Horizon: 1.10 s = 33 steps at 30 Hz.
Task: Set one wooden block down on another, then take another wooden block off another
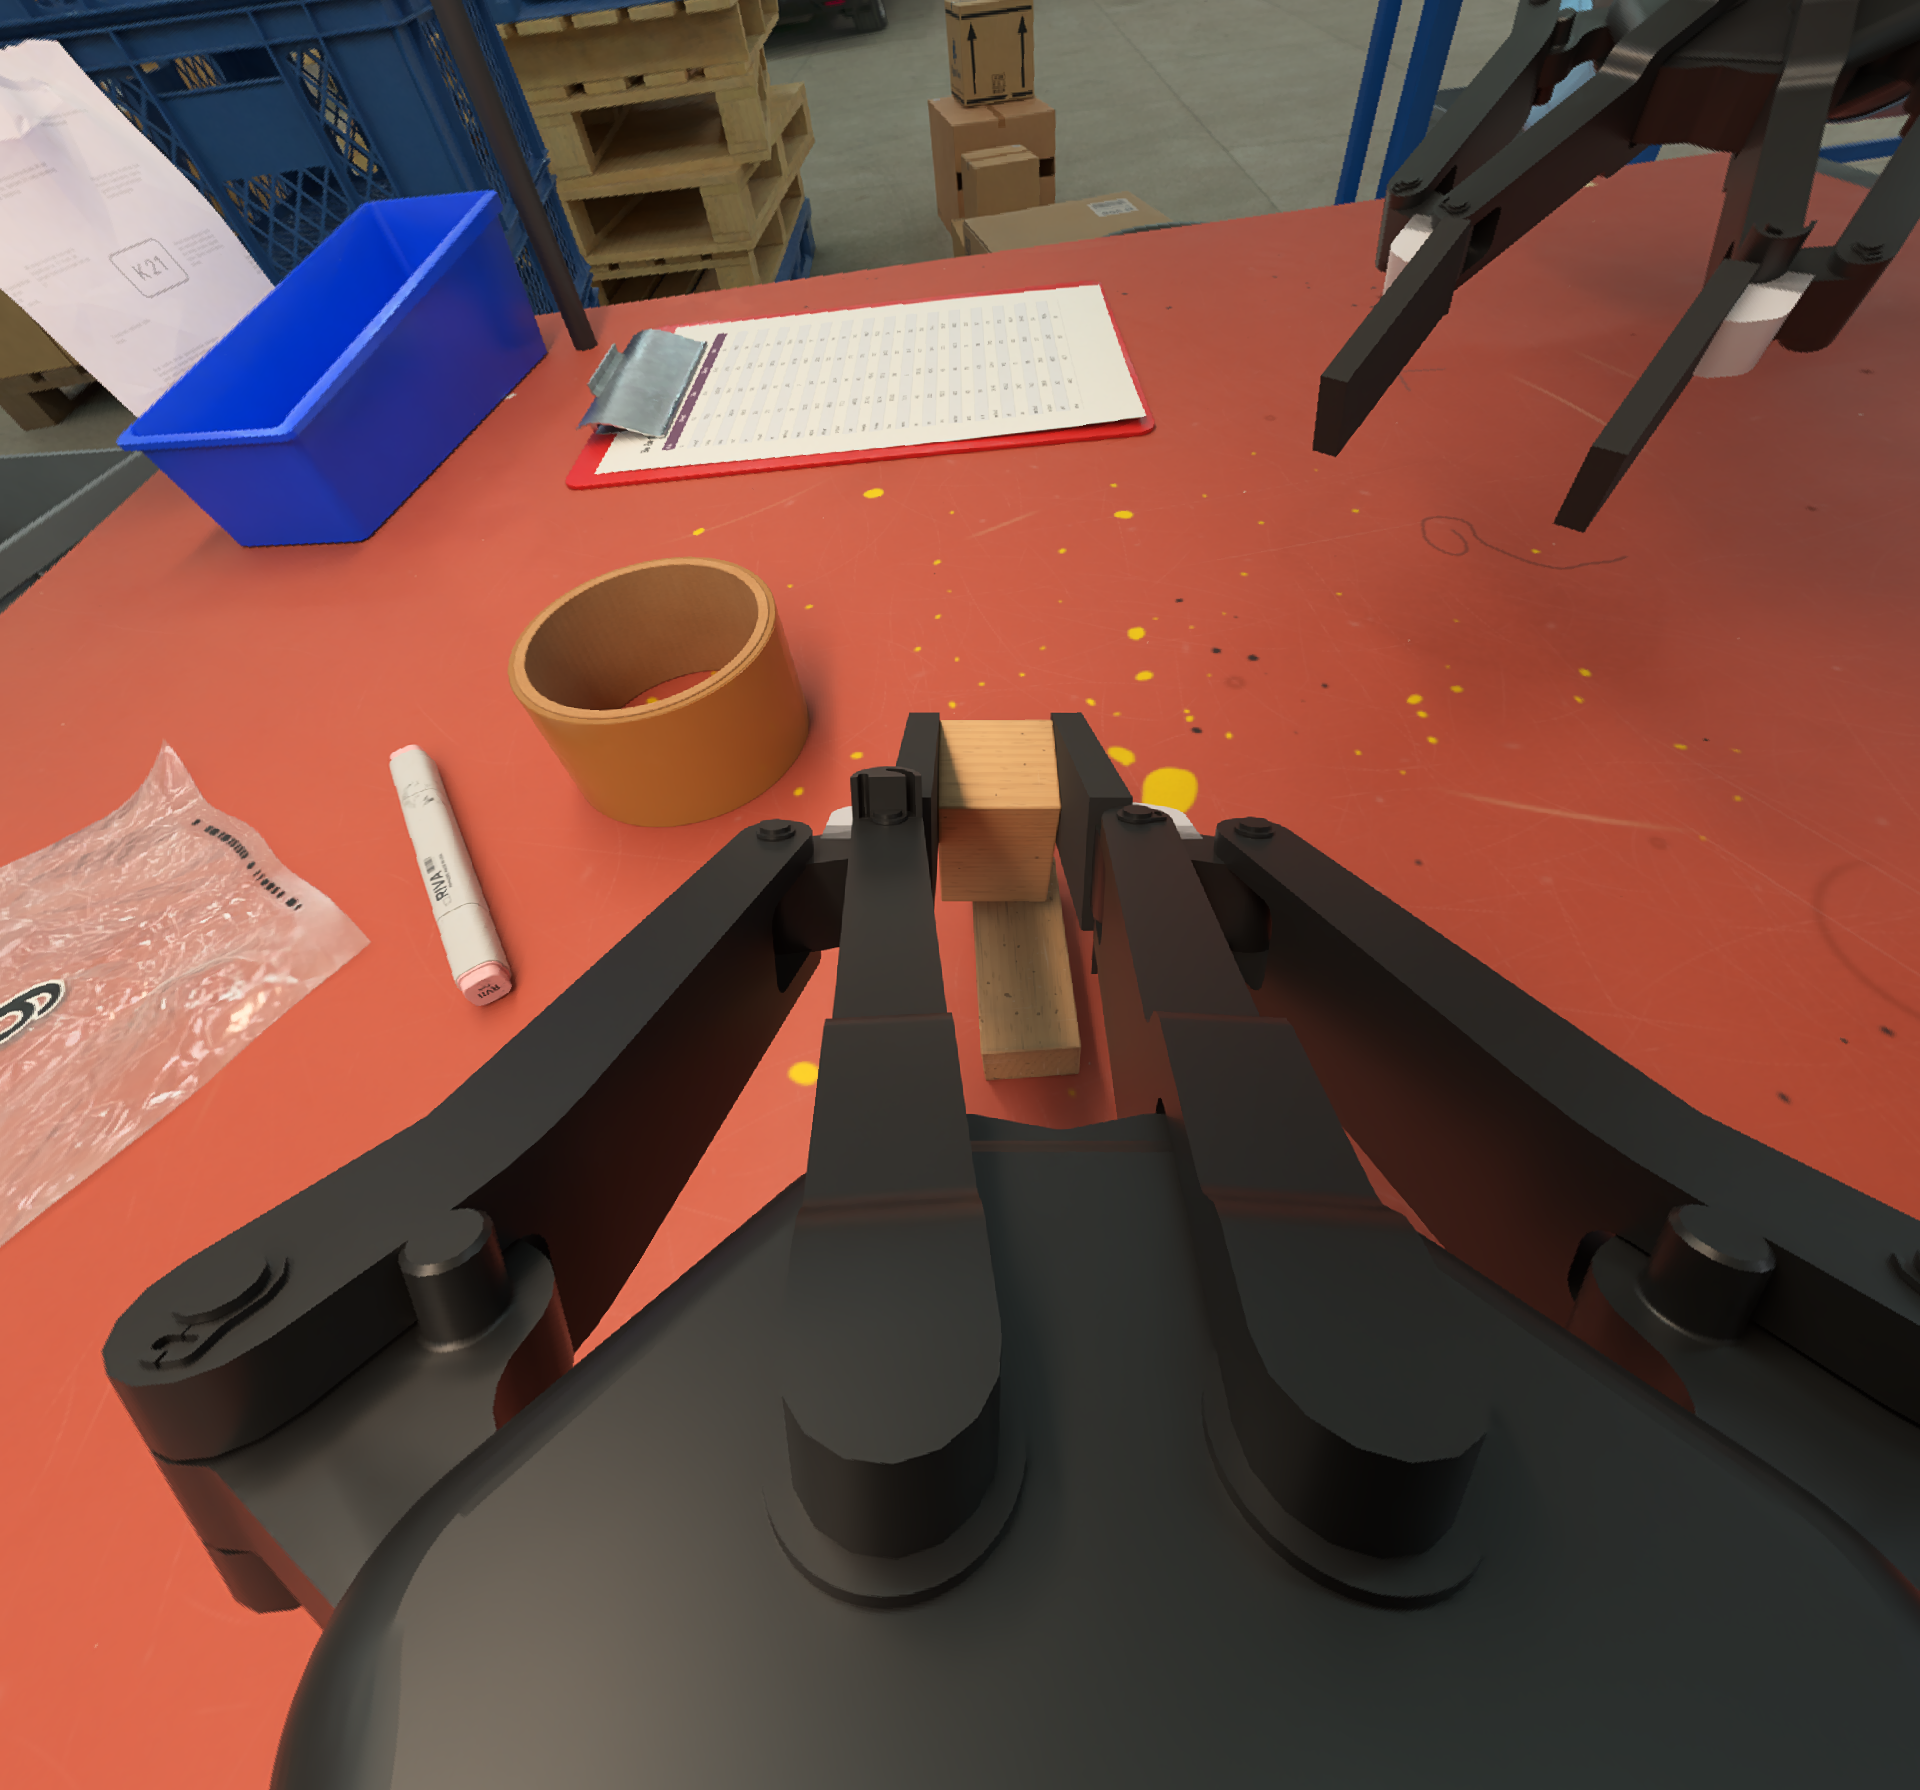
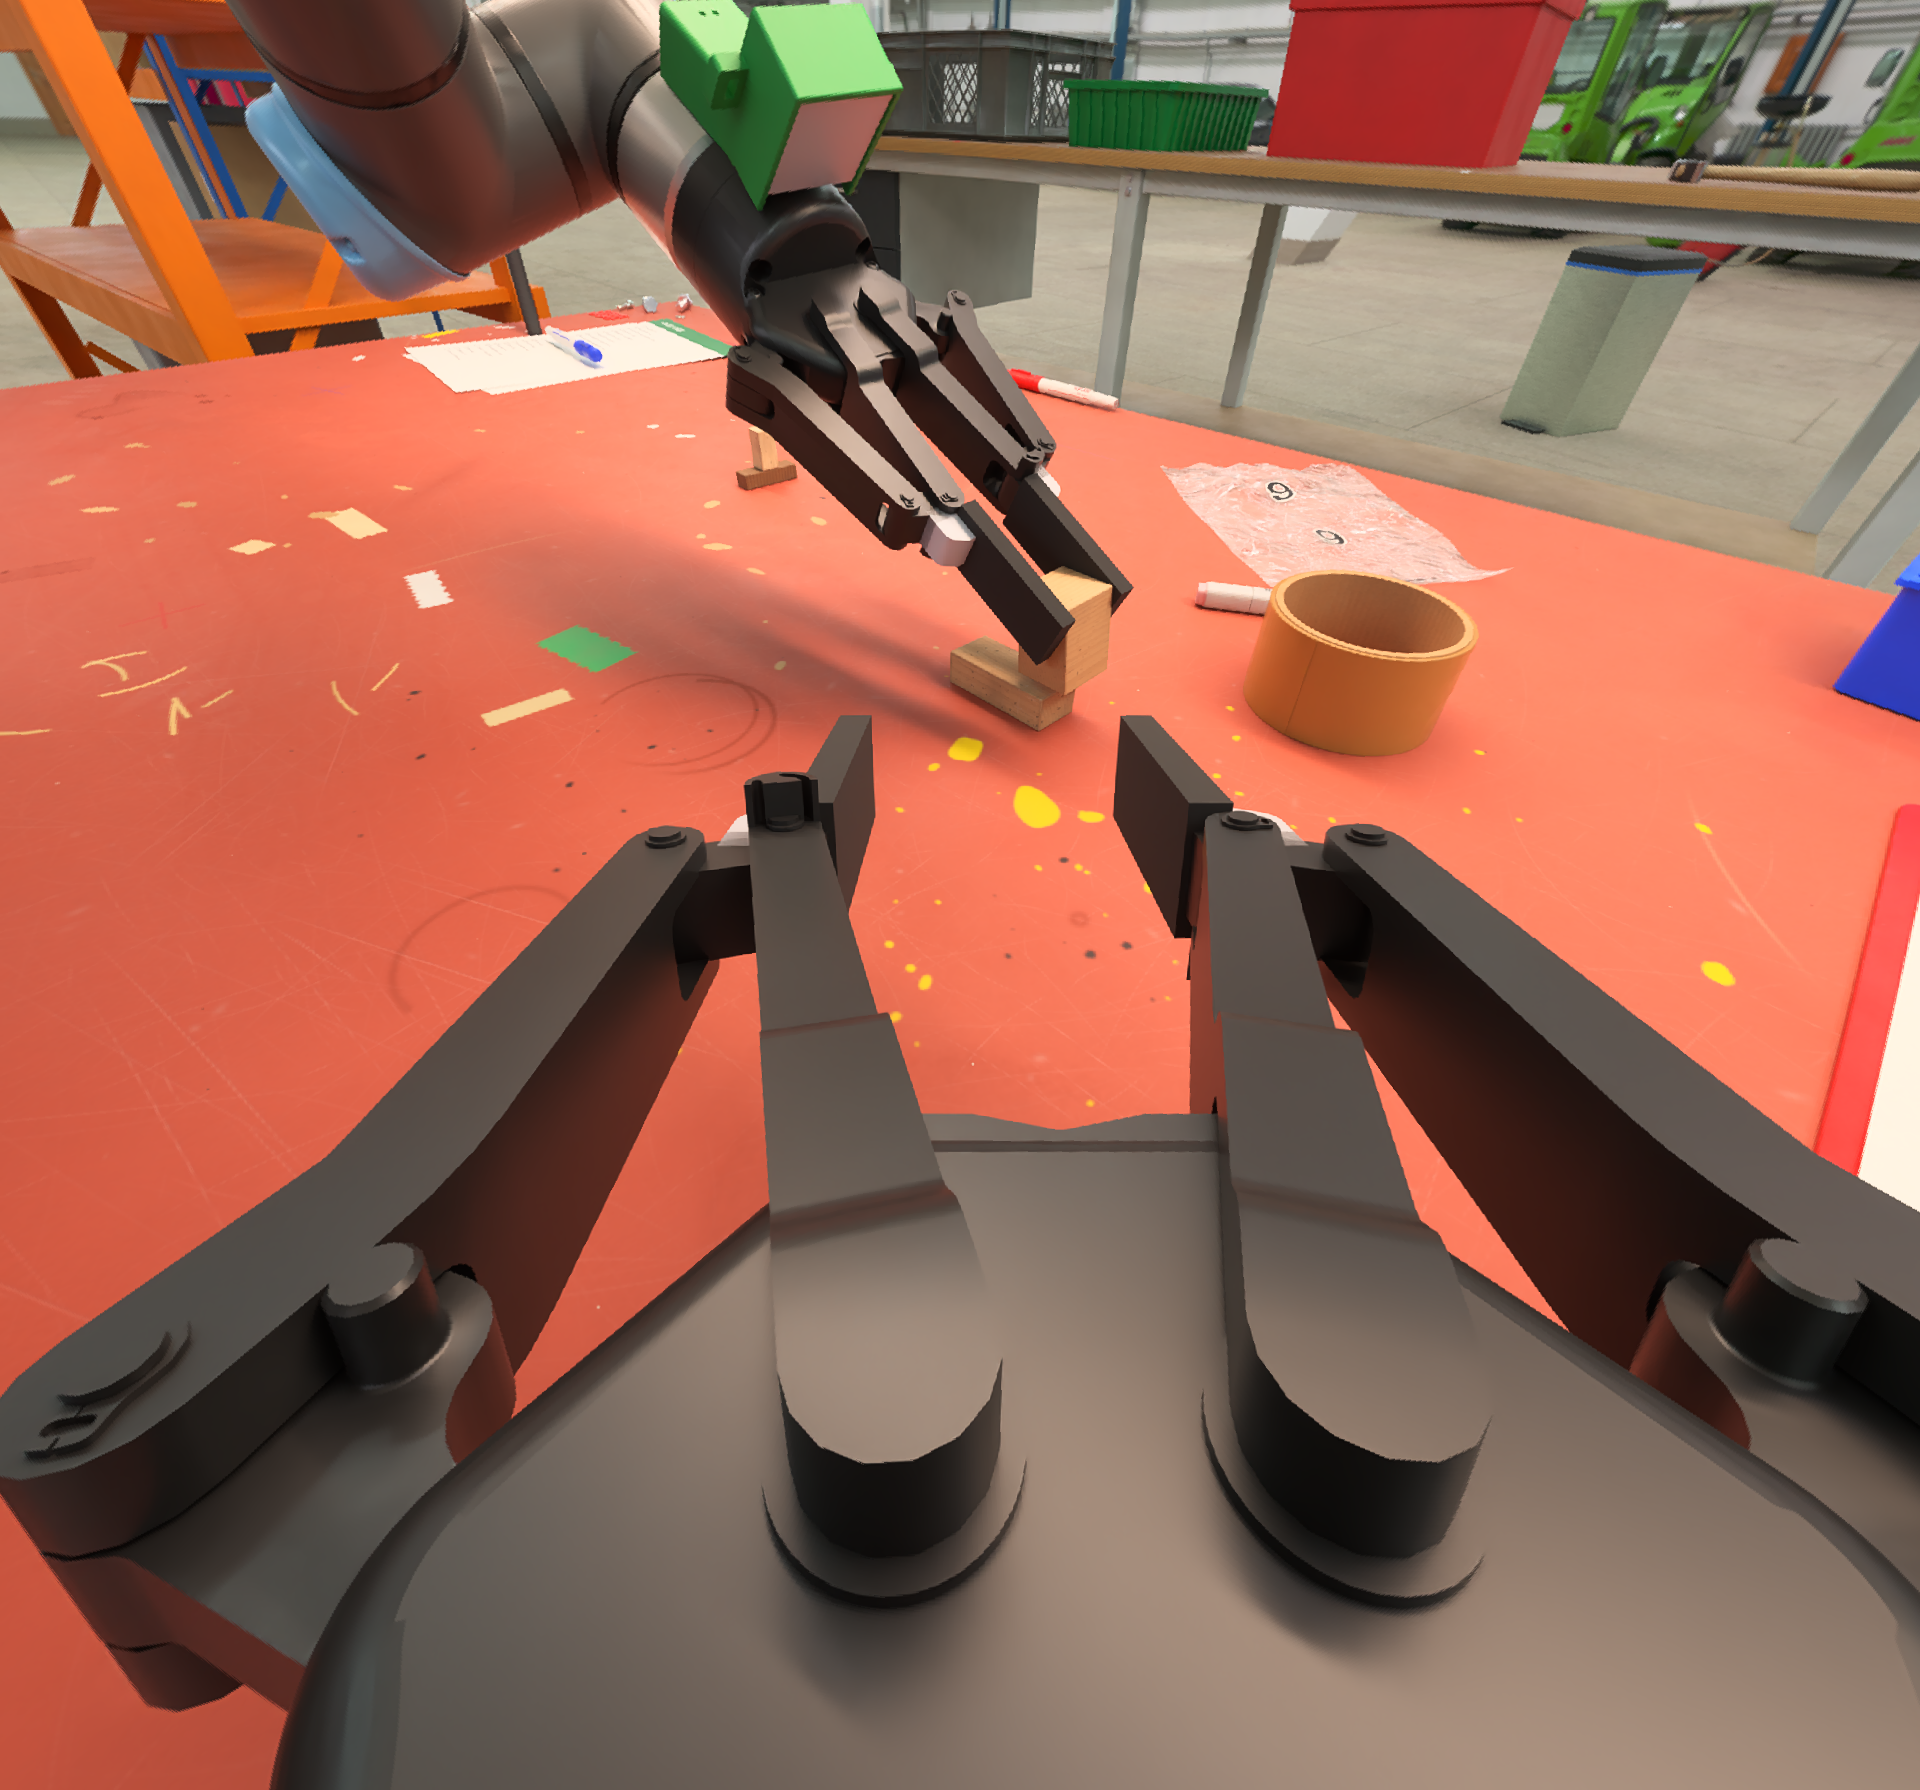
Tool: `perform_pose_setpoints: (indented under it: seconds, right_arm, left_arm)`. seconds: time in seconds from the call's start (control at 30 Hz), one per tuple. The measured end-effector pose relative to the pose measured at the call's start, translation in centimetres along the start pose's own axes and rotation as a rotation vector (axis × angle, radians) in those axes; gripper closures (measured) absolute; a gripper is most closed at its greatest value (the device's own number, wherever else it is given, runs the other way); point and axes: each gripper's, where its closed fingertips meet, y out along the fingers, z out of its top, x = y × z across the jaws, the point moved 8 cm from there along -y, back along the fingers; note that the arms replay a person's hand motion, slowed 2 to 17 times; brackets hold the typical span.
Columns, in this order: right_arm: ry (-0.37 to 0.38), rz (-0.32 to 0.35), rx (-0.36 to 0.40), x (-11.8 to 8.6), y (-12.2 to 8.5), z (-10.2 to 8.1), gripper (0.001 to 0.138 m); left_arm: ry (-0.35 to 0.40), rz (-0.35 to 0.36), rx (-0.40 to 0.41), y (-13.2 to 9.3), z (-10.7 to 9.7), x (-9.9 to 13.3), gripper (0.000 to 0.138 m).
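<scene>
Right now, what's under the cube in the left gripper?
A flat wooden slab lies on the table under the cube, which the left gripper grips. The cube looks seated on the slab's end, but the contact itself is hidden.

Grey concrete floor (image 1: 1164, 67) all round. Blue crates (image 1: 260, 26) and wooden pallets (image 1: 665, 130) stack behind, cardboard boxes (image 1: 992, 130) farther off. Opposite, a long bench (image 2: 1455, 182) carries a red box (image 2: 1423, 67); orange shelving (image 2: 135, 213) stands left.
</scene>
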Motion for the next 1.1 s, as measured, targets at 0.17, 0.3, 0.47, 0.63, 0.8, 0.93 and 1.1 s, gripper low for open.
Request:
perform_pose_setpoints:
  seconds: [0.17,0.3,0.47,0.63,0.8,0.93,1.1]
  right_arm:
    - [0.002,0.000,0.002,0.0,0.0,0.0,0.077]
    - [0.001,0.000,0.002,0.0,-0.1,0.0,0.077]
    - [0.000,-0.001,0.001,0.0,-0.2,0.0,0.077]
    - [0.000,-0.001,0.003,0.0,-0.2,0.0,0.077]
    - [0.000,0.001,0.003,-0.1,-0.2,0.0,0.077]
    - [-0.001,0.004,0.005,-0.1,-0.1,0.0,0.077]
    - [-0.002,0.008,0.007,-0.2,0.1,0.1,0.077]
  left_arm:
    - [-0.003,0.001,0.001,-0.1,-0.1,0.0,0.110]
    - [-0.009,0.002,0.000,-0.3,-0.2,-0.1,0.110]
    - [-0.018,0.004,0.000,-0.7,-0.4,-0.1,0.110]
    - [-0.028,0.007,-0.003,-1.1,-0.6,-0.1,0.110]
    - [-0.037,0.010,-0.010,-1.5,-0.9,-0.1,0.110]
    - [-0.040,0.013,-0.015,-1.7,-1.0,0.0,0.110]
    - [-0.044,0.018,-0.020,-1.8,-1.1,0.0,0.110]
